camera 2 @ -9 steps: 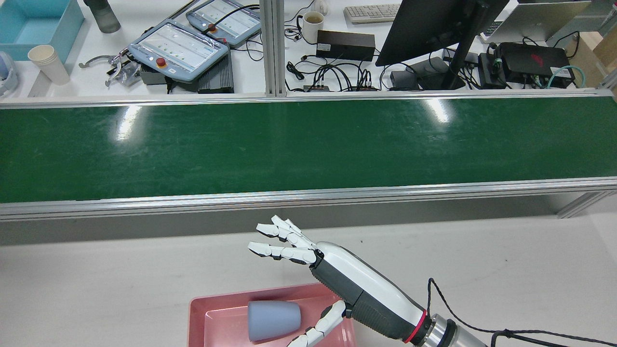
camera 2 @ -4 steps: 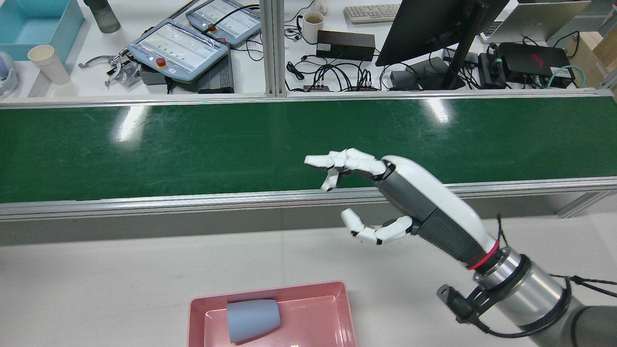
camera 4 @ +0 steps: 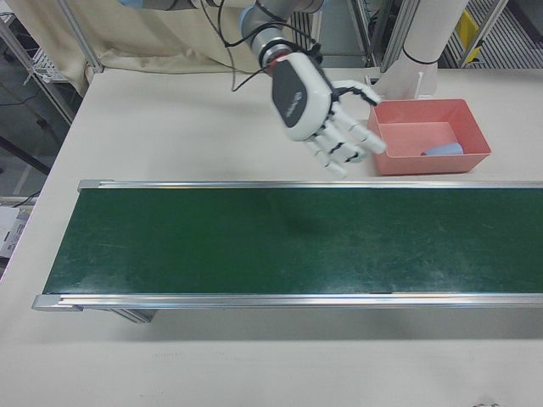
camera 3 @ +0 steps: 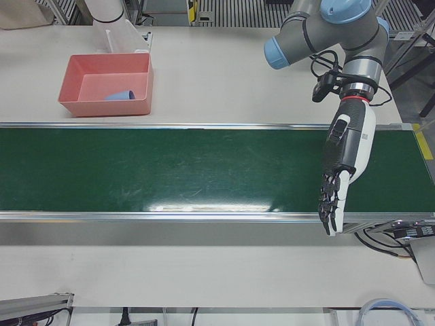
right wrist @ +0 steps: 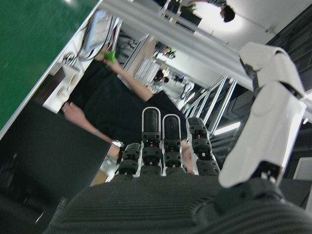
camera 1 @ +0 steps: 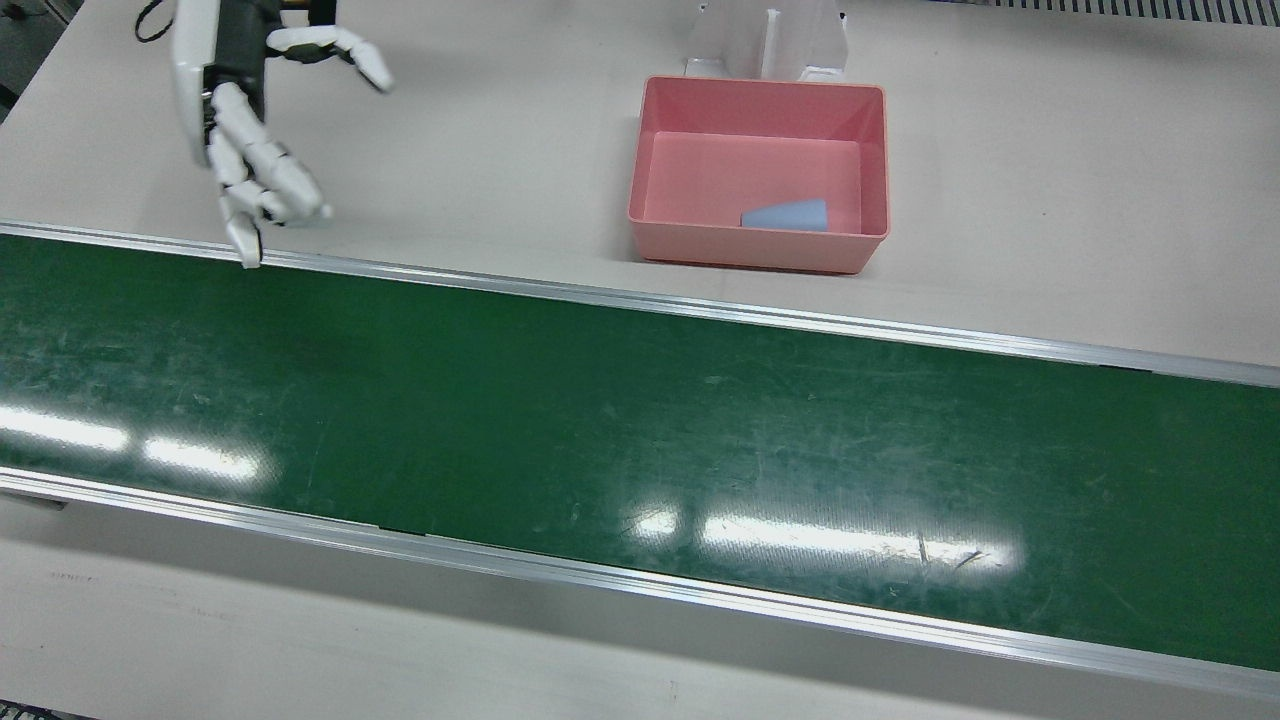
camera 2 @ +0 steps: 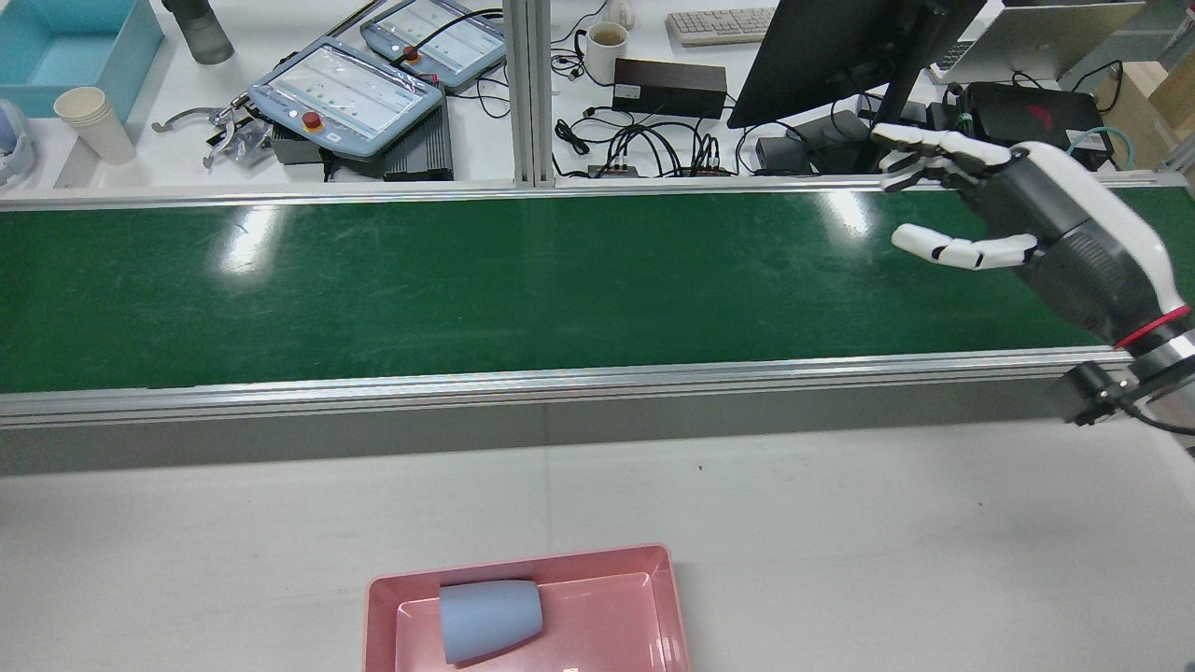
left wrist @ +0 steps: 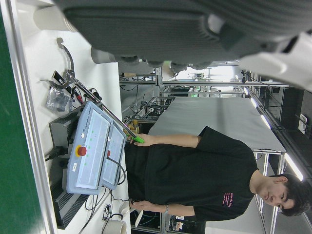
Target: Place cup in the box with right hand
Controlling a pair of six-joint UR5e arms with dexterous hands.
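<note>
1. The cup (camera 2: 489,620) is a pale blue-grey tumbler lying on its side on the floor of the box (camera 2: 383,597), its wider mouth end toward the rear view's left. In the front view the cup (camera 1: 785,215) rests against the box's wall nearest the belt, right of centre.
2. The box (camera 1: 760,90) is a pink rectangular tray with raised walls, sitting on the pale table (camera 1: 1050,200) on the robot's side of the belt, close to but not touching the aluminium rail. It holds only the cup.
3. The right hand (camera 2: 990,219) is well apart from the box, raised over the far right end of the belt in the rear view. Its fingers (camera 2: 920,140) are spread and slightly curled with the thumb apart below them; it is open and holds nothing. The right-front view shows the same hand (camera 4: 327,127) palm down, fingers fanned toward the box (camera 4: 433,161).
4. The left hand (camera 3: 340,176) hangs over the other end of the belt, fingers extended nearly level and close together, empty.
5. The green conveyor belt (camera 1: 640,430) runs the table's length between aluminium rails, with glare patches on it.
6. Beyond the belt, the rear view shows teach pendants (camera 2: 345,93), a stack of paper cups (camera 2: 93,121), a mug (camera 2: 605,47) and a monitor (camera 2: 831,56).
</note>
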